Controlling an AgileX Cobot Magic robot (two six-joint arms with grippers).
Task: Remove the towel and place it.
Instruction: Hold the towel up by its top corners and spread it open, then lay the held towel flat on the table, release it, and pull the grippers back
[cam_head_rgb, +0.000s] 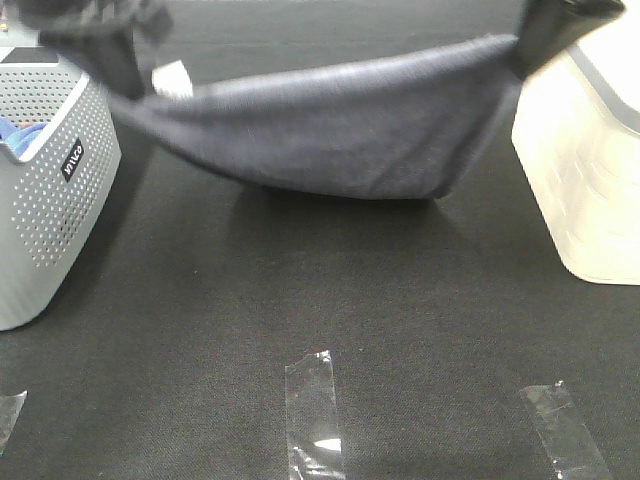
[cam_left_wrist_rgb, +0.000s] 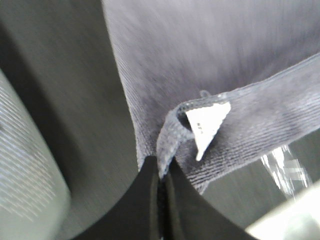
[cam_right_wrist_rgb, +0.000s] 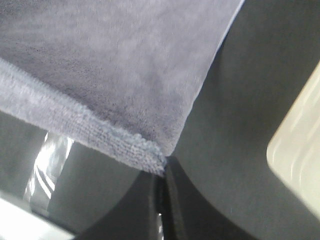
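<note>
The slate-grey towel (cam_head_rgb: 340, 130) hangs stretched in the air between my two grippers, sagging in the middle above the dark table, its lowest fold near the surface. My left gripper (cam_head_rgb: 120, 70) is shut on its left corner, by the white care label (cam_head_rgb: 172, 78). In the left wrist view the black fingers (cam_left_wrist_rgb: 150, 195) pinch the hem (cam_left_wrist_rgb: 167, 145) beside the label (cam_left_wrist_rgb: 207, 125). My right gripper (cam_head_rgb: 540, 40) is shut on the right corner. In the right wrist view the fingers (cam_right_wrist_rgb: 150, 200) clamp the towel's stitched corner (cam_right_wrist_rgb: 152, 160).
A grey perforated basket (cam_head_rgb: 55, 190) with a bright blue cloth (cam_head_rgb: 18, 135) inside stands at the left. A white translucent bin (cam_head_rgb: 590, 170) stands at the right. Strips of clear tape (cam_head_rgb: 315, 415) (cam_head_rgb: 565, 430) lie on the black table near the front.
</note>
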